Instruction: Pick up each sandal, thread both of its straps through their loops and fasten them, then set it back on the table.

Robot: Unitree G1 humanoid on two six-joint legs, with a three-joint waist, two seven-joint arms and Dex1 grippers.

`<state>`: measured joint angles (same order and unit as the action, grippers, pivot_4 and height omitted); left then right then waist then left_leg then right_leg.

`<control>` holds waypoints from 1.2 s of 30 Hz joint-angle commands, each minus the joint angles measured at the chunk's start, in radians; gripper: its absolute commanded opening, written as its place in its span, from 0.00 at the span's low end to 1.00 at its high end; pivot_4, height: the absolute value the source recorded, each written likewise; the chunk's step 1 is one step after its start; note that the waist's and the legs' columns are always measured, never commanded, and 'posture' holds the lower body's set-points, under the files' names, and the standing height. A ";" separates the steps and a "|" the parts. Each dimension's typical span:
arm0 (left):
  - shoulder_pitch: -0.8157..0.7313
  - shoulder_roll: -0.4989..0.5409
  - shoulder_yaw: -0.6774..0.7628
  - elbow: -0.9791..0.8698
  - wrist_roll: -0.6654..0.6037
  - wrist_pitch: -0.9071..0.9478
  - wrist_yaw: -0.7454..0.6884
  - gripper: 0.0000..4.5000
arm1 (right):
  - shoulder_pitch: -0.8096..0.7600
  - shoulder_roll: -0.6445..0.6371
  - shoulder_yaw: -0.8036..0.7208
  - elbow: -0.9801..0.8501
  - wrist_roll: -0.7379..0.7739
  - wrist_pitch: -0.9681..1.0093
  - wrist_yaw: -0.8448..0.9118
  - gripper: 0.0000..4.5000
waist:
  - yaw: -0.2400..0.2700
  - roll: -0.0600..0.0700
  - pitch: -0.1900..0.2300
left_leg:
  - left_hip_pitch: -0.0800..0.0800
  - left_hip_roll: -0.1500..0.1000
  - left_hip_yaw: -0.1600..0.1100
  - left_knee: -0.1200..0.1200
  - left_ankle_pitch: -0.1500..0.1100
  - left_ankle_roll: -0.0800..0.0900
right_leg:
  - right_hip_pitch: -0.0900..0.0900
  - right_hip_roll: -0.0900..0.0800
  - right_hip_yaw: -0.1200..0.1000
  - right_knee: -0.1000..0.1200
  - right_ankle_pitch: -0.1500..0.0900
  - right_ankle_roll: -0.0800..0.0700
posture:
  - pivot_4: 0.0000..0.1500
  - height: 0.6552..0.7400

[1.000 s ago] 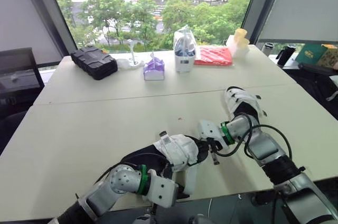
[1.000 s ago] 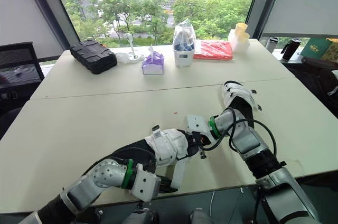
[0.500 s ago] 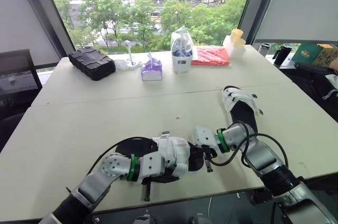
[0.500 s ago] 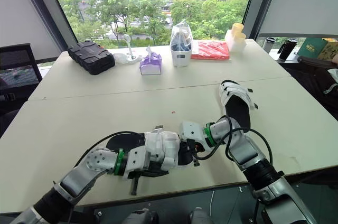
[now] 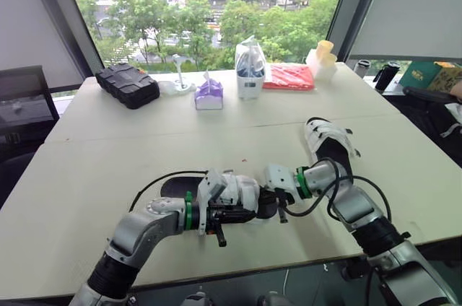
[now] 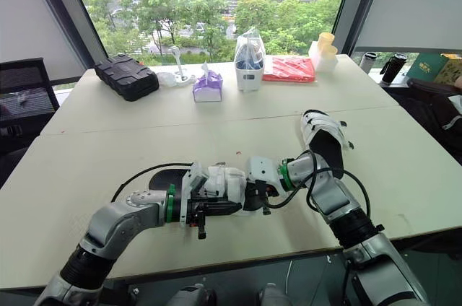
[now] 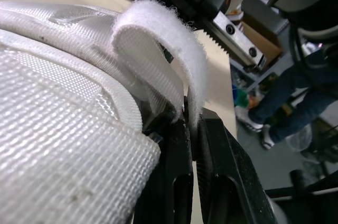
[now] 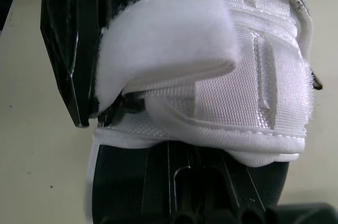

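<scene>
1. Two sandals: far sandal (image 5: 328, 143) rests on the table (image 5: 108, 154); near sandal (image 5: 242, 194) is between the grippers.
2. Left gripper (image 7: 191, 123) is clamped on the velcro strap (image 7: 158, 28); right gripper (image 5: 280, 205) grip unclear.
3. Risk: strap slips free or sticks to itself early.

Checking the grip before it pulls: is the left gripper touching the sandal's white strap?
Touching. The left wrist view shows the strap pinched between the left gripper's two black fingers, with no gap.

Left pincer (image 7: 191, 126) pinched, right pincer (image 5: 282, 209) adjacent.
</scene>
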<state>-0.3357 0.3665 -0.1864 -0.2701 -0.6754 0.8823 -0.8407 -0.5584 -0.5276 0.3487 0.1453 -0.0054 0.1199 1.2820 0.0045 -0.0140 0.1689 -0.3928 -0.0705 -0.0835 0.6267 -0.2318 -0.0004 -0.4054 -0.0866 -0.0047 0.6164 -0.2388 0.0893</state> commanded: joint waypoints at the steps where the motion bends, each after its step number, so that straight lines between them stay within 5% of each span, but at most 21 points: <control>1: -0.044 0.008 0.078 -0.089 -0.108 0.035 -0.014 0.01 | 0.017 0.019 0.071 0.025 -0.024 -0.009 0.014 0.00 | 0.000 0.001 0.000 | 0.000 0.000 0.000 0.000 0.000 0.000 | 0.000 0.000 0.000 0.000 0.000 0.000 | 1.00 1.00; 8: 0.007 0.115 0.040 -0.143 -0.054 0.010 -0.022 0.01 | 0.004 0.019 0.072 0.049 -0.025 -0.028 0.016 0.00 | -0.017 0.001 0.000 | 0.000 0.000 0.001 -0.001 0.000 -0.001 | 0.000 0.000 0.001 0.000 -0.001 -0.002 | 1.00 1.00; 14: -0.034 -0.007 0.171 -0.074 -0.154 0.087 0.153 0.01 | -0.012 0.026 0.076 0.071 -0.025 -0.042 0.017 0.00 | -0.017 0.001 0.001 | 0.001 0.000 0.001 -0.001 -0.001 -0.001 | 0.001 -0.001 0.001 -0.001 -0.002 -0.002 | 1.00 1.00; 24: -0.188 -0.095 0.244 0.164 -0.211 0.152 0.243 0.01 | -0.006 0.022 0.075 0.067 -0.025 -0.044 0.010 0.00 | -0.016 0.001 0.001 | 0.001 -0.001 0.001 0.000 0.000 -0.002 | 0.000 0.001 0.000 0.000 0.000 0.001 | 1.00 1.00; 27: -0.209 -0.117 0.267 0.250 -0.232 0.177 0.251 0.20 | 0.000 0.019 0.074 0.058 -0.024 -0.040 0.006 0.00 | -0.015 0.001 0.001 | 0.001 -0.001 0.001 0.001 0.000 -0.002 | 0.001 0.000 0.000 0.001 0.000 0.001 | 1.00 1.00; 34: -0.222 -0.137 0.257 0.337 -0.187 0.182 0.271 0.94 | 0.000 0.021 0.071 0.052 -0.025 -0.030 -0.007 0.00 | -0.015 0.001 0.000 | 0.001 -0.001 0.001 0.000 0.000 -0.002 | 0.001 0.000 0.000 0.001 0.000 0.002 | 1.00 1.00; 36: -0.233 -0.139 0.249 0.343 -0.171 0.171 0.270 0.97 | -0.001 0.020 0.069 0.050 -0.025 -0.028 -0.009 0.00 | -0.016 0.001 0.000 | 0.001 -0.001 0.001 0.001 0.000 -0.003 | 0.002 0.000 0.001 0.001 0.000 0.002 | 1.00 1.00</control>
<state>-0.5618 0.2279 0.0619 0.0653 -0.8670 1.0596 -0.5810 -0.5839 -0.5066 0.3792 0.1882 -0.0063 0.0787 1.2670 -0.0113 -0.0135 0.1689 -0.3914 -0.0716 -0.0827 0.6277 -0.2316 -0.0031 -0.4036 -0.0865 -0.0041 0.6171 -0.2384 0.0911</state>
